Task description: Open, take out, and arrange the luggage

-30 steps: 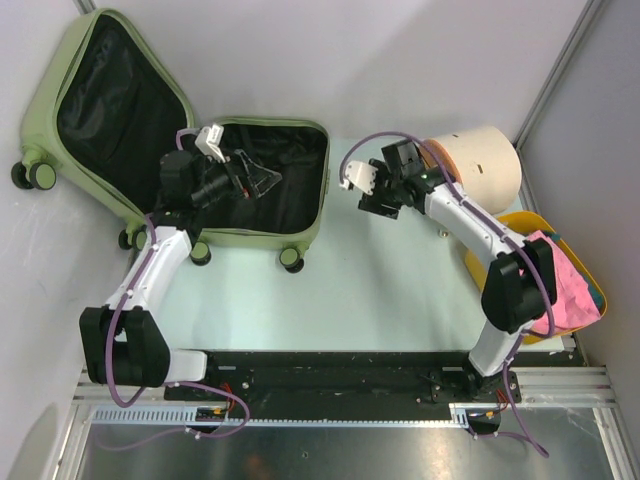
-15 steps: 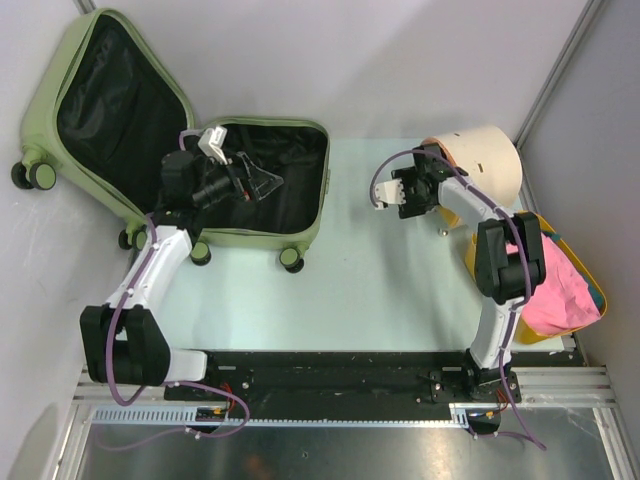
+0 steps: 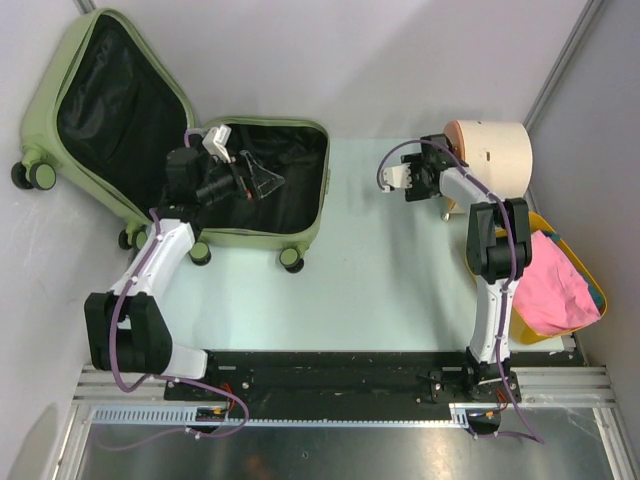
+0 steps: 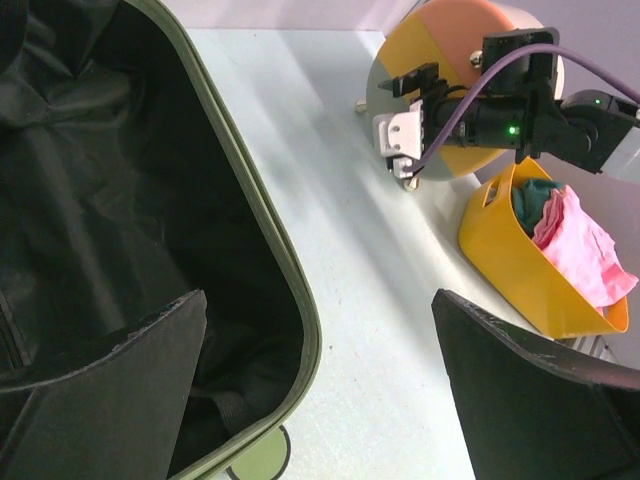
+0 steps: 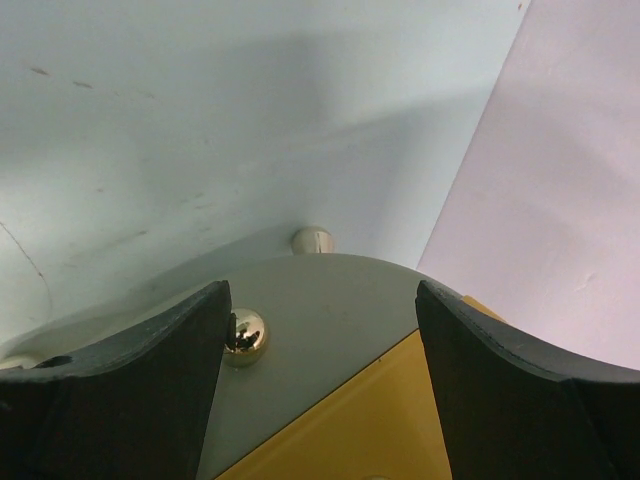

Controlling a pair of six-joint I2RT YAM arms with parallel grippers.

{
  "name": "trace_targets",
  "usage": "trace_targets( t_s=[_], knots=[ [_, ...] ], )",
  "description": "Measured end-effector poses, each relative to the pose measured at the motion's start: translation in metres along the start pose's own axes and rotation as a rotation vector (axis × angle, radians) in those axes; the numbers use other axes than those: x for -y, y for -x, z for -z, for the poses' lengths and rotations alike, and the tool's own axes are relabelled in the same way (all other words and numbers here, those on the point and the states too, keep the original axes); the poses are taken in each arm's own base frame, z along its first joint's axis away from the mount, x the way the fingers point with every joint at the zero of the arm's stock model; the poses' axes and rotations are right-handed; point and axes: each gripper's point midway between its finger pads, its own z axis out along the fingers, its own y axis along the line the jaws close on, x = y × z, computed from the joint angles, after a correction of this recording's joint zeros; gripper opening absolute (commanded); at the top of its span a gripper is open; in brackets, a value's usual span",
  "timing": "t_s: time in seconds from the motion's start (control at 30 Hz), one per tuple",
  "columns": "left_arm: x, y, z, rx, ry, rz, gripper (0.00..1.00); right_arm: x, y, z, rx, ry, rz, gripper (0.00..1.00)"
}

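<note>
Top external view: your left gripper (image 3: 262, 182) hangs with its fingers wide apart, holding nothing, over the right half of the open luggage (image 3: 270, 240). Left wrist view puts one finger above the black lining (image 4: 100, 200) and the other above the table (image 4: 330, 150), with the green rim running between them. The luggage lies at the far left of the table. One half sits flat with its wheels toward you. The other half is tipped up and back toward the left wall. Your right gripper (image 3: 428, 172) is well apart from the luggage, across the table, just beside the drum (image 3: 495, 155) lying on its side at the far right. Its fingers are apart too and grip nothing. Right wrist view shows the drum's grey and yellow end face between them, with a gold knob (image 5: 245, 335) just beside one finger. Whether the fingers touch the drum cannot be told. Near the drum, a yellow basket (image 4: 500, 250) holds pink cloth (image 4: 575, 235).
</note>
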Motion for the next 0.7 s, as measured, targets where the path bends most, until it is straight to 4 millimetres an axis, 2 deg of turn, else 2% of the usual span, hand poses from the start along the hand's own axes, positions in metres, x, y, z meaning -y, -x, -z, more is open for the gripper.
trace_targets(
  t_s=[0.27, 0.47, 0.6, 0.7],
  knots=[
    [-0.005, -0.001, -0.004, -0.011, 0.002, -0.011, 1.00, 0.007, -0.027, -0.003, -0.031, -0.019, -0.032, 0.81],
    [-0.005, -0.003, -0.005, -0.020, -0.006, -0.015, 1.00, 0.009, -0.037, -0.003, -0.028, -0.022, -0.022, 0.85],
    [-0.004, -0.003, -0.005, -0.021, -0.011, -0.017, 1.00, 0.011, -0.032, 0.001, 0.011, -0.026, -0.036, 0.87],
    [-0.004, -0.003, -0.005, -0.022, -0.012, -0.023, 1.00, 0.016, -0.016, 0.020, 0.071, -0.029, -0.087, 0.87]
  ],
)
